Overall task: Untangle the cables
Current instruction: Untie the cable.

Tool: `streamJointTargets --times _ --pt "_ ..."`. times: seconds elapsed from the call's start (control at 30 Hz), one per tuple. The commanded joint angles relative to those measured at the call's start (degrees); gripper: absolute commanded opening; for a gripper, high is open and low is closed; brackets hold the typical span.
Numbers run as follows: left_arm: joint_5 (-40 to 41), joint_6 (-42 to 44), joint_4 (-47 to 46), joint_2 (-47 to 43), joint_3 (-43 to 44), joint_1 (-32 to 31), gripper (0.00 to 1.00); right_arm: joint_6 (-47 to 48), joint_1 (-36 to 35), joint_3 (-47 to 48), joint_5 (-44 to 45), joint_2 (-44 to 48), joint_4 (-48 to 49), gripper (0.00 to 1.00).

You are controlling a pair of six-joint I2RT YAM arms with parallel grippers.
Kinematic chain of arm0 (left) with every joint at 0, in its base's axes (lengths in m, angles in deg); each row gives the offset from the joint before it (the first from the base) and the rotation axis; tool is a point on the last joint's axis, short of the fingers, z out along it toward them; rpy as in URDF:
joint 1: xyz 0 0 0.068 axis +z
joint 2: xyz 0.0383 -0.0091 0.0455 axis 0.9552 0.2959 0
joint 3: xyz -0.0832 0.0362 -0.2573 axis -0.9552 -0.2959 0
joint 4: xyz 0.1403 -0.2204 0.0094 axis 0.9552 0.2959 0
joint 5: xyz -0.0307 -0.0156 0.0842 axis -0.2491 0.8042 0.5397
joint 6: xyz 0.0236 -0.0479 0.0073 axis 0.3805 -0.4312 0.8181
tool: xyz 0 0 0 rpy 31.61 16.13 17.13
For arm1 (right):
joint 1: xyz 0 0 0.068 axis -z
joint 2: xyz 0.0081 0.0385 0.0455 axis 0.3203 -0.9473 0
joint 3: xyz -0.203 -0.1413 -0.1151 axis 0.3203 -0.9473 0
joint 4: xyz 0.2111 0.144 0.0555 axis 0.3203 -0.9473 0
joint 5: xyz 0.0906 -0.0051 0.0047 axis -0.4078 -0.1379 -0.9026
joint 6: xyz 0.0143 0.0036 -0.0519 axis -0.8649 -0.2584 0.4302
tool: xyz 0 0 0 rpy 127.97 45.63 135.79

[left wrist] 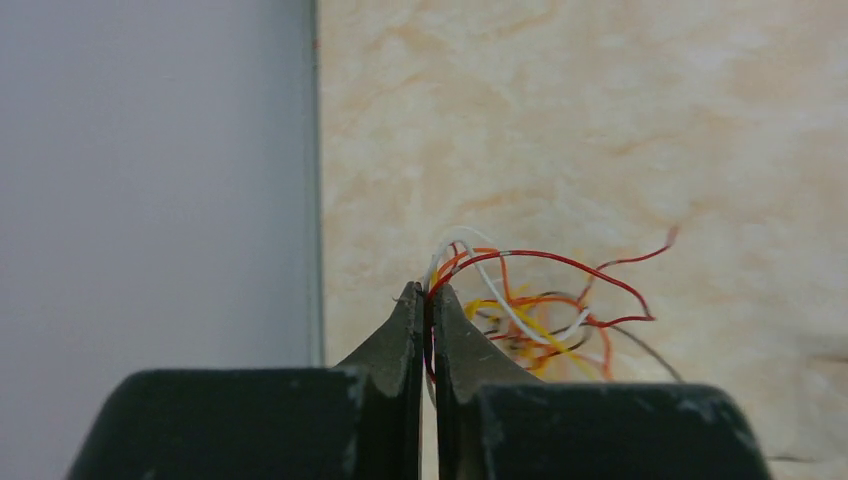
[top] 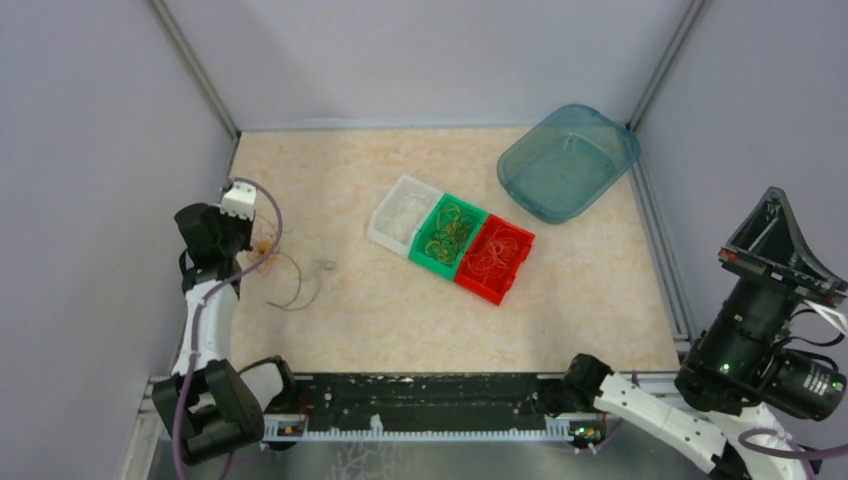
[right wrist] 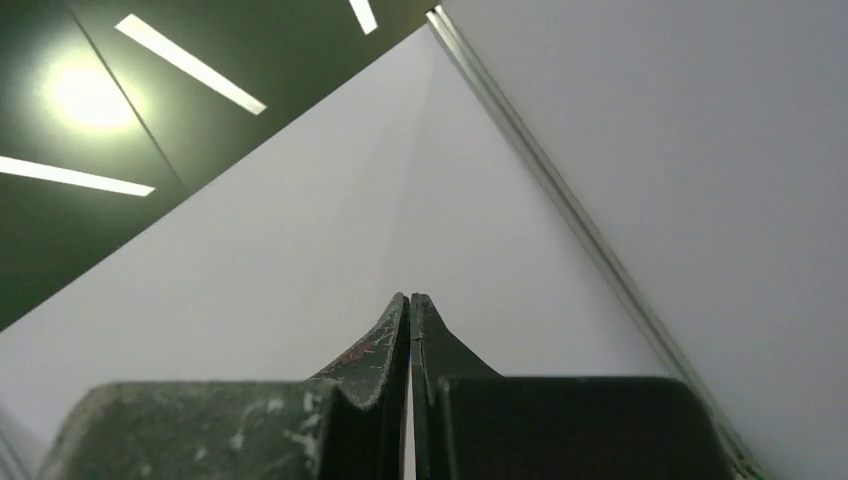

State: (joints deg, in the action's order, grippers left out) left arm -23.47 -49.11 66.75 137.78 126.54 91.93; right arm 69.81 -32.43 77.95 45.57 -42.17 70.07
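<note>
We log left pincer [left wrist: 427, 300] clamped on strands of cables [left wrist: 545, 320] — tangle trails on desk [top: 400, 320] at 9 o'clock. Right pincer [right wrist: 410, 305] closed, empty — aimed upward at 4 o'clock.

Seen from above, the cables [top: 266, 247] are too thin to sort by colour; the right arm [top: 745, 340] is cut off at the lower right corner.

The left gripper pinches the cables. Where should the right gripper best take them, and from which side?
Probably the loose strand trailing to the right of the cables. It seems to lie flat on its own, away from the left gripper. Come down from above, on the right side.
</note>
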Motion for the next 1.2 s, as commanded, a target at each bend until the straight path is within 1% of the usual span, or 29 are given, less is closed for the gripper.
streamJointTargets --times 0.0,0.07,0.1,0.13,0.17,0.23,0.27,0.33,0.37,0.47,0.53,0.63,0.73,0.77,0.83,0.93,1.07,1.17 --pt "-23.65 -3.88 12.56 -4.85 5.54 -0.14 0.05 -11.39 -3.51 1.41 -5.36 -4.60 -19.26 0.00" --pt "-37.99 -7.80 17.05 -7.19 10.06 -0.15 0.03 -16.56 -3.47 1.22 -12.17 -7.50 -24.82 0.00" --pt "-44.18 -9.70 18.45 -8.12 12.27 -0.15 0.03 -18.94 -3.47 0.99 -14.56 -9.38 -26.49 0.00" --pt "-49.27 -11.67 19.66 -8.73 15.06 -0.20 0.03 -20.91 -3.49 0.83 -17.15 -11.13 -27.70 0.02" --pt "-52.71 -14.42 19.97 -8.94 17.71 -0.17 0.03 -22.76 -3.48 0.69 -19.56 -13.30 -28.80 0.11" --pt "-56.33 -20.59 19.64 -8.50 22.99 -0.19 0.02 -26.66 -3.51 0.22 -25.20 -17.13 -29.16 0.35" --pt "-57.89 -22.76 19.62 -8.15 25.25 -0.20 0.01 -28.62 -3.50 0.04 -27.83 -19.13 -28.81 0.43" --pt "-60.68 -26.82 19.58 -8.02 28.61 -0.22 0.01 -32.13 -3.48 -0.38 -33.31 -23.02 -27.24 0.54" --pt "-62.20 -28.91 18.61 -8.20 29.45 -0.24 0.01 -33.45 -3.44 -0.31 -36.53 -25.99 -26.66 0.58" --pt "-66.82 -37.03 12.93 -9.54 29.71 -0.24 0.01 -35.13 -3.38 1.03 -48.05 -33.87 -26.19 0.63" --pt "-69.68 -41.74 8.47 -10.59 29.14 -0.24 0.01 -36.52 -3.23 1.80 -54.47 -38.85 -24.56 0.63" --pt "-70.99 -48.58 1.12 -12.34 27.48 -0.24 0.02 -39.83 -2.43 2.37 -65.00 -45.65 -19.43 0.59" --pt "-71.34 -50.81 -0.38 -12.86 27.55 -0.24 0.02 -43.83 -2.71 3.36 -72.80 -51.53 -14.51 0.52" --pt "-71.36 -50.94 -0.37 -13.03 27.64 -0.24 0.03 -44.69 -2.90 3.51 -74.59 -53.31 -12.55 0.52" --pt "-71.43 -51.16 -0.25 -13.30 27.62 -0.24 0.03 -46.28 -4.12 3.47 -76.78 -55.90 -8.91 0.52" --pt "-71.37 -51.51 -0.25 -13.64 27.52 -0.24 0.03 -47.07 -6.18 4.27 -78.15 -59.41 -5.57 0.54" --pt "-70.49 -53.15 -0.58 -13.95 27.69 -0.24 0.03 -44.42 -9.28 5.23 -76.52 -63.05 -3.94 0.58" --pt "-70.08 -55.83 -2.62 -14.14 27.57 -0.26 0.03 -43.80 -10.13 5.74 -76.00 -65.56 -1.75 0.59"
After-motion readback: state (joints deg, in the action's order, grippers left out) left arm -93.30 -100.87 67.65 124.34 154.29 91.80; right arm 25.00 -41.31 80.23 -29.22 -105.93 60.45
